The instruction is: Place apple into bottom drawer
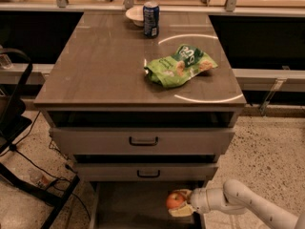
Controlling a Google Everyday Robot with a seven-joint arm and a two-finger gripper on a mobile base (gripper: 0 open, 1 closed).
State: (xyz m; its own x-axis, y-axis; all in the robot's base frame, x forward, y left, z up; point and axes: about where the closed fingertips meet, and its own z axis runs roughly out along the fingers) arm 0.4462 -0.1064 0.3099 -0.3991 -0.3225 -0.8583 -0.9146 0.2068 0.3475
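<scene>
The apple (174,200) is small, round and red-orange, low in the camera view. My gripper (180,203) is shut on the apple and holds it over the pulled-out bottom drawer (128,209), near its right side. My white arm (238,200) reaches in from the lower right. The drawer's floor is grey; its front is cut off by the frame's bottom edge.
A green snack bag (180,65), a blue can (151,18) and a white bowl (135,14) lie on the brown cabinet top (95,66). The top drawer (143,140) and middle drawer (145,171) stick out slightly. A black stand with cables (28,175) is at left.
</scene>
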